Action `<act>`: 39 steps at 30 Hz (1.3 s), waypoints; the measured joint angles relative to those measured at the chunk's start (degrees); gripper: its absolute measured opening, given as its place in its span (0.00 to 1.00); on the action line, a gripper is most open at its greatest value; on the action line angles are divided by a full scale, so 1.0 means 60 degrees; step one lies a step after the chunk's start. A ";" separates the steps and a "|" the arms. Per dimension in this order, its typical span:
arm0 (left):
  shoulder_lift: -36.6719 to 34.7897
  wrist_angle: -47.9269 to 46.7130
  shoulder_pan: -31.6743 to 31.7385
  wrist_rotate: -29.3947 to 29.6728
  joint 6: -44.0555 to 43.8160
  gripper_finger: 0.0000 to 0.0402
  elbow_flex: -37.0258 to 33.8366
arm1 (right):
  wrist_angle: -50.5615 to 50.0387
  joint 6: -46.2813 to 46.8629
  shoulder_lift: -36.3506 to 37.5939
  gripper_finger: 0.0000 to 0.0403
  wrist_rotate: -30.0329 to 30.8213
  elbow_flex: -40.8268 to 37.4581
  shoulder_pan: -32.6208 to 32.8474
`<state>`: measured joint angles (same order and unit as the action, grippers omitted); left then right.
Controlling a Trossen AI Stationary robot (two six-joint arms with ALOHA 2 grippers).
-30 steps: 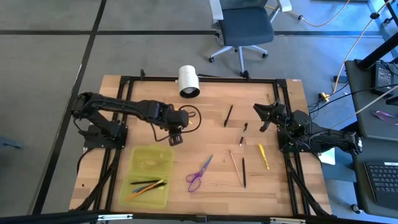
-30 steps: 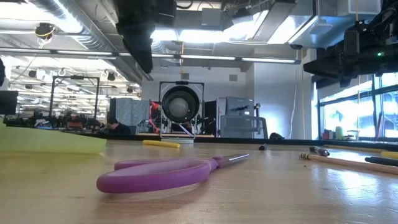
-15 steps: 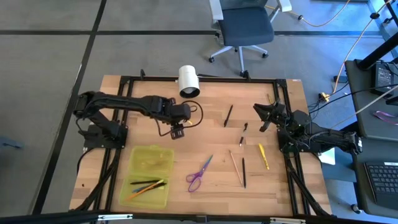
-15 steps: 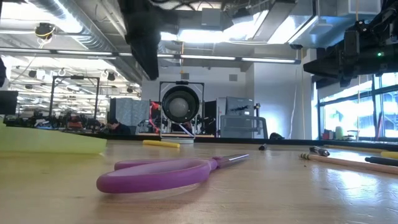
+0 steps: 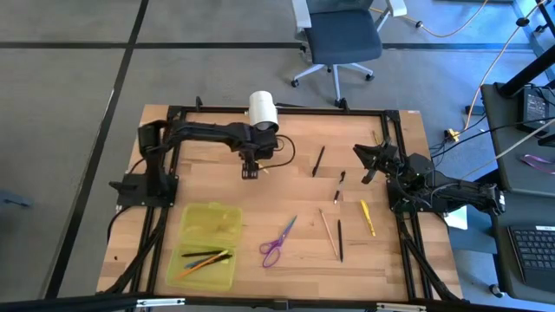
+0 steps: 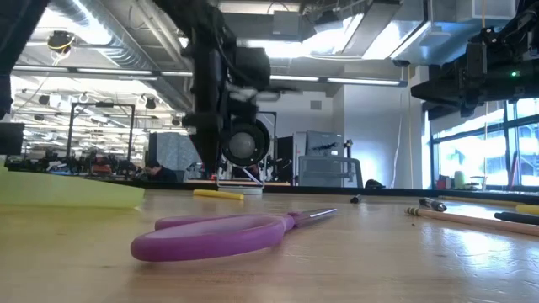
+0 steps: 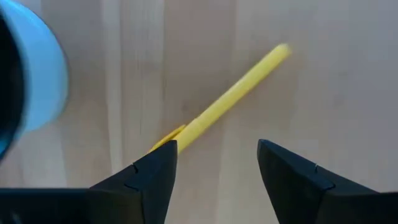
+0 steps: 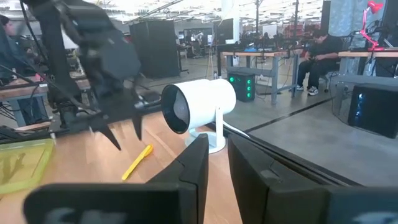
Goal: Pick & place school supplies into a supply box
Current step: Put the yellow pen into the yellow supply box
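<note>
The left gripper [image 5: 250, 172] hung with fingers spread wide above a yellow pen [image 7: 231, 98], at six o'clock of the white cylinder [image 5: 263, 113]. The right gripper [image 5: 361, 164], nearly closed and empty, waited at the table's three o'clock. The supply box [image 5: 208, 245] lay open at seven o'clock.

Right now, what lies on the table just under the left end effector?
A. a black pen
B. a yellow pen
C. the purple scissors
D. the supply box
B: the left end effector hangs open over a yellow pen on the wood, beside the white cylinder.
</note>
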<state>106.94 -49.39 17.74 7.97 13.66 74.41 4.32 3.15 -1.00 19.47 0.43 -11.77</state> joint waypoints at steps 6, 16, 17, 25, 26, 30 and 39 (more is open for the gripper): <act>0.0769 0.0058 0.0554 -0.0026 0.0318 0.51 0.0000 | -0.0029 -0.0374 -0.0003 0.17 0.0002 0.0000 0.0001; 0.1216 0.0135 0.0740 -0.0143 0.0716 0.44 0.0043 | -0.0025 -0.0370 -0.0003 0.17 0.0002 0.0000 0.0000; 0.1219 0.0131 0.0732 -0.0182 0.0700 0.42 0.0036 | -0.0025 -0.0370 -0.0003 0.17 0.0002 0.0000 0.0000; 0.1223 -0.0559 0.0747 -0.1021 -0.0626 0.26 0.0038 | -0.0025 -0.0367 -0.0003 0.17 0.0002 0.0000 0.0000; 0.1226 -0.0679 0.0736 -0.1056 -0.0782 0.23 0.0036 | -0.0025 -0.0367 -0.0003 0.17 0.0002 0.0000 -0.0003; 0.1230 -0.0961 0.0663 -0.1165 -0.0902 0.15 0.0018 | -0.0025 -0.0367 -0.0003 0.17 0.0002 0.0000 -0.0002; 0.1182 -0.1451 -0.0001 -0.1428 -0.1370 0.07 -0.0011 | -0.0022 -0.0330 -0.0003 0.17 -0.0002 0.0000 0.0000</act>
<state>114.03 -58.09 17.73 -0.60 5.43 74.34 4.19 1.17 -1.02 19.46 0.42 -11.77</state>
